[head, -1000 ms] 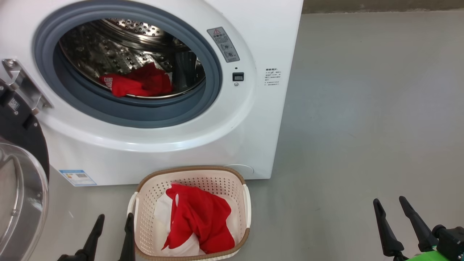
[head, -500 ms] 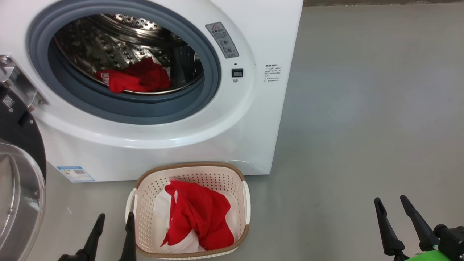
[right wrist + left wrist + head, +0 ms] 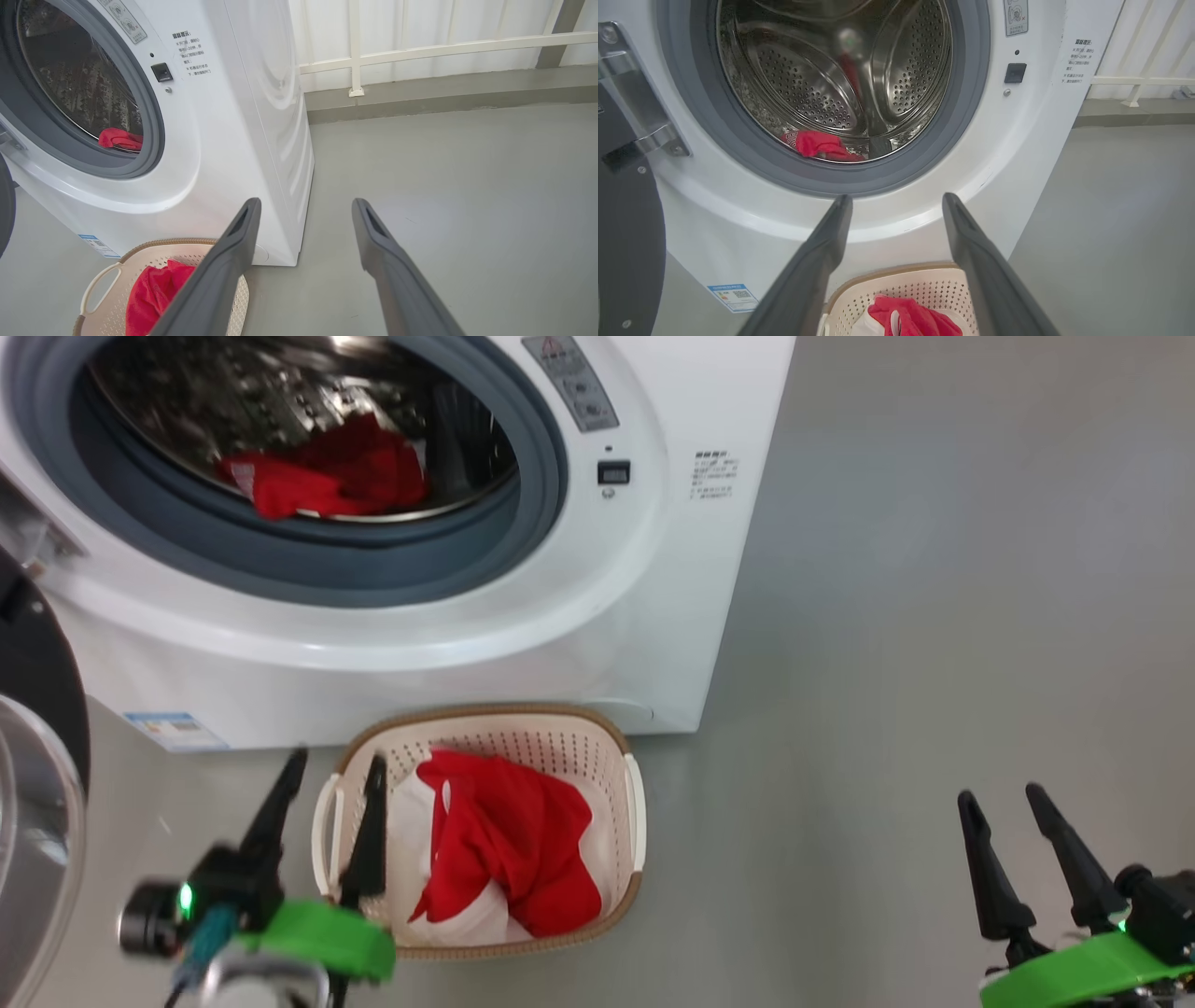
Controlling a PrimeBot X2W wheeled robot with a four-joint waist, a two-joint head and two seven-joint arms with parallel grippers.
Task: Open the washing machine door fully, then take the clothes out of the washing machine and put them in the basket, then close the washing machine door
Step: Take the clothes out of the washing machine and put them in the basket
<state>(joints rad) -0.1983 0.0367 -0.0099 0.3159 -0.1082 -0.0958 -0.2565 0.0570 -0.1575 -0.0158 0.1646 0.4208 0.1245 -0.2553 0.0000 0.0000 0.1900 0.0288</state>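
Clothes (image 3: 317, 476) in washer (image 3: 653, 616): soft, light, floppy (prob. drag on ring (image 3: 308, 565)), so pinch a bunched fold. L gripper (image 3: 336, 758) & R gripper (image 3: 999, 793) wide open, empty.

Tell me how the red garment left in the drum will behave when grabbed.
Likely floppy: the red garment lies crumpled in folds, so it should drape and trail. Probably light, as it looks like thin fabric. It may drag on the grey rubber ring coming out.
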